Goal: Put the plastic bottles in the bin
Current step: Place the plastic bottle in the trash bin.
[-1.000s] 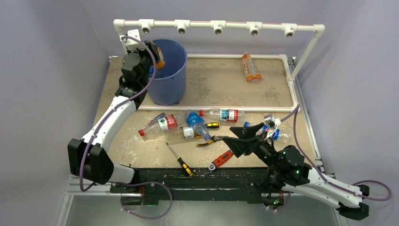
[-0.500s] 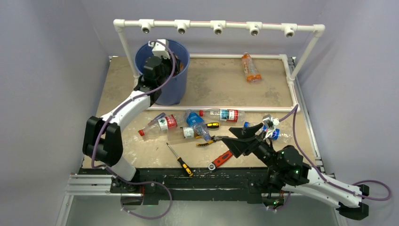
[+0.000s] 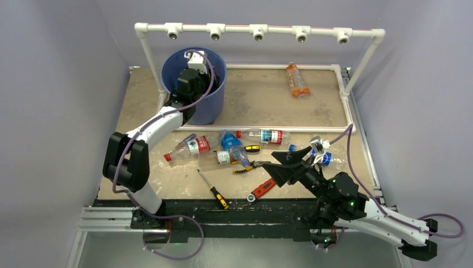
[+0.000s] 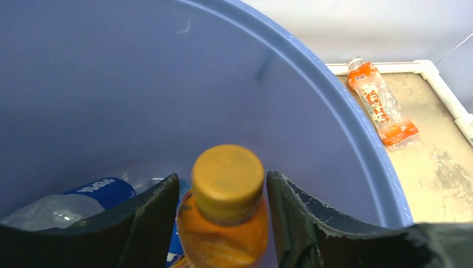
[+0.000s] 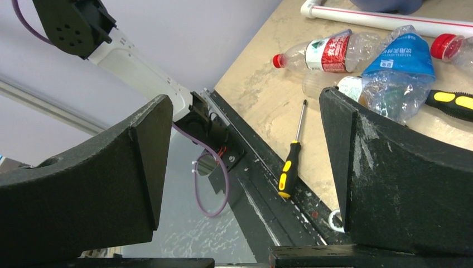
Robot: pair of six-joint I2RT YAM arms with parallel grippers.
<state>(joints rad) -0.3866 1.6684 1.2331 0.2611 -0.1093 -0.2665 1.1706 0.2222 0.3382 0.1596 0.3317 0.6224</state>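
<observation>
My left gripper [image 3: 192, 73] [image 4: 222, 176] reaches down into the blue bin [image 3: 215, 106] [image 4: 139, 84]. An orange bottle [image 4: 223, 240] with an orange cap sits between its fingers, blurred while the fingers are sharp; the jaws have eased apart. A clear bottle with a blue label [image 4: 67, 204] lies at the bin's bottom. Another orange bottle [image 3: 297, 80] [image 4: 382, 106] lies on the far table. Several clear bottles [image 3: 189, 148] [image 3: 265, 135] [image 5: 329, 53] [image 5: 399, 72] lie mid-table. My right gripper [image 3: 284, 164] [image 5: 245, 106] hovers open and empty near the front, beside a blue-capped bottle [image 3: 323, 159].
A white pipe frame [image 3: 256, 30] rings the back of the table, with a low rail [image 3: 251, 129] just behind the mid-table bottles. A screwdriver [image 3: 213, 190] [image 5: 291, 162], pliers [image 3: 248, 166], a yellow-black handle [image 3: 252, 148] and a red-handled wrench [image 3: 261, 190] lie among and in front of the bottles.
The left arm swung from the bin's left rim to over its mouth and lowered inside with the orange bottle; its jaws have widened. The right arm has barely moved.
</observation>
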